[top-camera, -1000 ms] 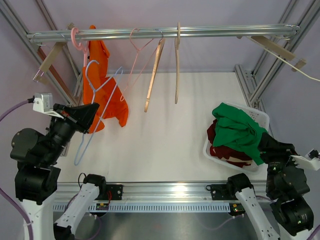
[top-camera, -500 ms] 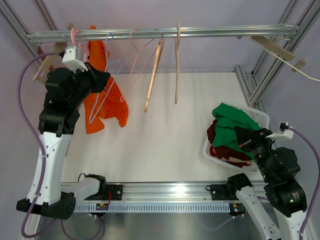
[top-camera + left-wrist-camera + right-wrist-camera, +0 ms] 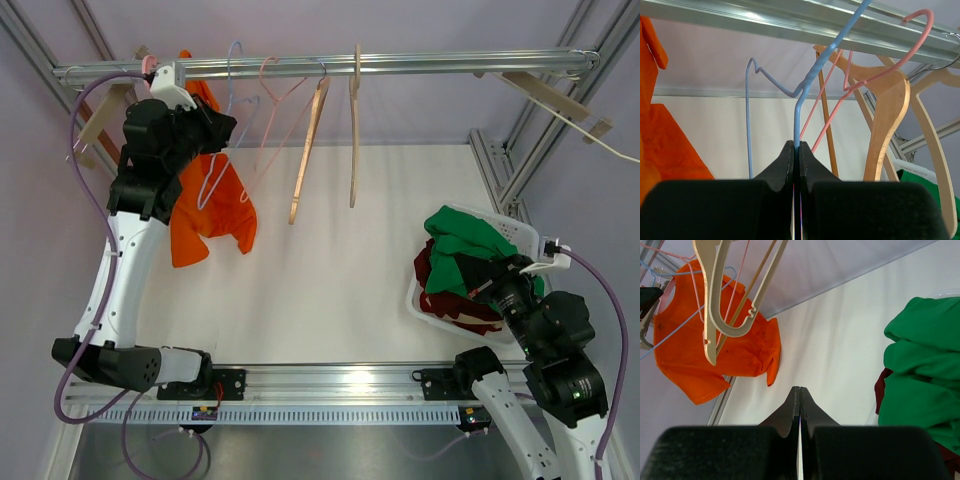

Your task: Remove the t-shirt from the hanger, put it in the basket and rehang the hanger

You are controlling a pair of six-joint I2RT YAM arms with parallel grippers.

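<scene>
At the left end of the rail (image 3: 400,64) the orange t-shirt (image 3: 205,215) hangs from a pink hanger (image 3: 149,72), its lower part drooping toward the white table (image 3: 340,250). The left arm crosses in front of its upper part. From the right wrist view the t-shirt (image 3: 715,355) shows spread wide and creased behind the other hangers.

Just beside the t-shirt, on its right, the left gripper (image 3: 222,128) is raised close under the rail. Its jaws are pressed together on the wire of a blue hanger (image 3: 215,170). In the left wrist view the blue hanger (image 3: 799,95) rises straight out of the left gripper (image 3: 795,146) and crosses the rail above. Whether its hook bears on the rail I cannot tell. The t-shirt (image 3: 665,145) fills the left edge of that view.

Further right on the rail hang a thin pink hanger (image 3: 275,95) and then two wooden hangers (image 3: 308,150), all bare.

Well apart, at the right side of the table, a white basket (image 3: 520,235) holds a green garment (image 3: 475,255) piled over a maroon one (image 3: 450,300). The right gripper (image 3: 497,283) is over the basket's near side, its jaws (image 3: 800,389) pressed together with nothing between them, pointing across the table toward the t-shirt.
</scene>
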